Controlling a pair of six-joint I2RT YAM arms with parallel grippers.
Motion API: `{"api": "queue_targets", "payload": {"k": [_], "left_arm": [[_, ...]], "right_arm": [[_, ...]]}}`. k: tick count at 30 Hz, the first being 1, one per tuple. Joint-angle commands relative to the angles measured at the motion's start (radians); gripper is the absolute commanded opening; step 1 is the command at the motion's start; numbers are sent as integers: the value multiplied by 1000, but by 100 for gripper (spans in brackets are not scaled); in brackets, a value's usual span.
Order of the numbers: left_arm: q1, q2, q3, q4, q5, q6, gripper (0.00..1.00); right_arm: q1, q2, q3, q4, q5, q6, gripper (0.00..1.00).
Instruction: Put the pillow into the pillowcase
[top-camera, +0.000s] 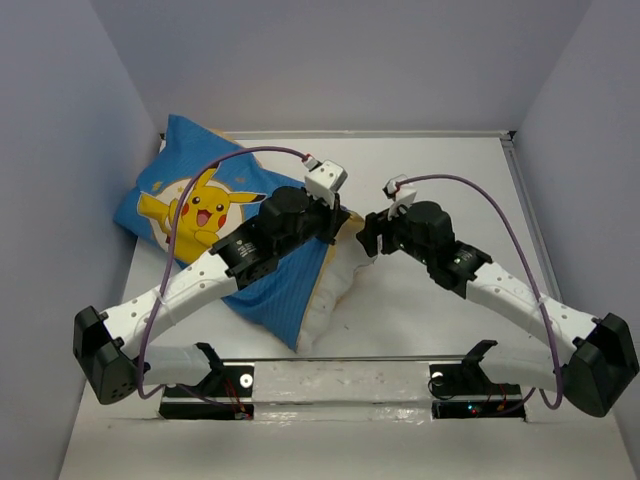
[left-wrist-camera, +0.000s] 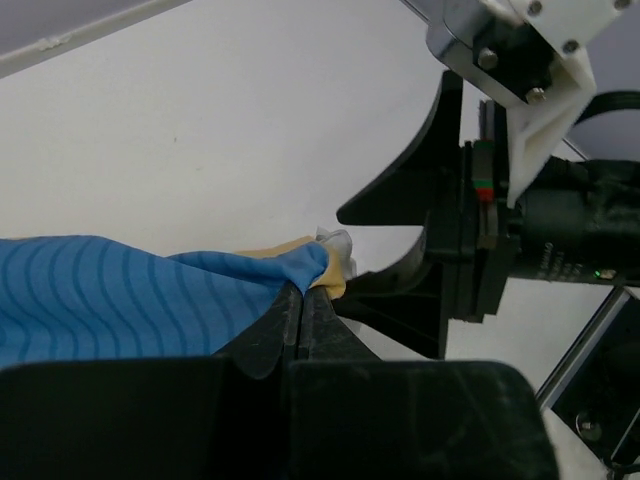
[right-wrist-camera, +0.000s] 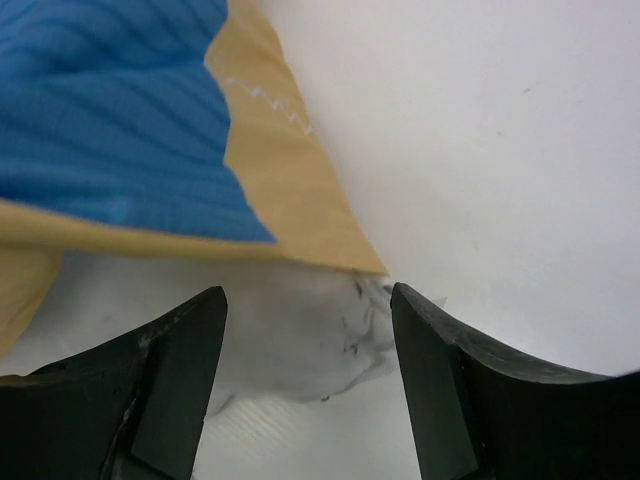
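Ok so, looking at the pillowcase (top-camera: 200, 200) lying blue side up w/ Pikachu showing, over at the back-left of the table (top-camera: 450, 330). Got most of the pillow (top-camera: 335, 285) inside already, only a white strip poking out along the open edge near the middle. Guessing last stretch of the job tbh.

Got the left gripper (left-wrist-camera: 302, 300) shut tight on the pillowcase hem, blue + yellow layers pinched right at the tips. Prob held that way to keep the mouth of the case anchored and lifted a bit for stuffing the rest under. Can't tell about any pillow fabric caught in that pinch too.

Got the right gripper (right-wrist-camera: 305, 300) w/ fingers spread wide, holding nothing, just beside the left one and pointing at it. Seeing a wrinkly white pillow corner between those open fingers in the wrist view, just under the yellow hem, not touched on either side afaict. Makes sense as a setup for grabbing that corner or shoving it in.

Next move imo: needs a push of that corner deeper into the case w/o yanking the hem out of the left pinch. Risk = dragging the whole bundle across the table instead.
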Motion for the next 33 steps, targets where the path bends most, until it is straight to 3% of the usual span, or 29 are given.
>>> {"api": "queue_targets", "payload": {"k": [1, 7, 11, 14, 15, 16, 18, 21, 25, 28, 33], "left_arm": [[-1, -13, 25, 65, 83, -2, 0], [-5, 48, 67, -11, 125, 26, 0], [-8, 66, 86, -21, 103, 26, 0], [-8, 73, 92, -27, 85, 29, 6], [-8, 74, 94, -30, 82, 29, 20], [-10, 71, 95, -34, 76, 24, 29], [-16, 59, 80, -38, 46, 23, 52], [-34, 27, 45, -73, -58, 18, 67], [-96, 2, -1, -114, -145, 6, 72], [-201, -3, -14, -148, -275, -11, 72], [-234, -68, -191, -131, -378, -197, 72]], "right_arm": [[-39, 47, 69, 202, -98, -43, 71], [-50, 162, 135, 215, -254, -106, 65], [-50, 156, 119, 235, -337, -123, 62], [-71, 142, 101, 271, -322, -105, 37], [-83, 147, 101, 273, -307, -93, 24], [-100, 151, 114, 274, -260, -61, 1], [-187, 161, 122, 279, -235, -18, 0], [-322, 165, 118, 294, -163, 73, 0], [-494, 167, 119, 261, -60, 219, 0], [-617, 144, 116, 172, 89, 279, 0], [-627, 54, 12, 146, 59, 312, 0]]}}
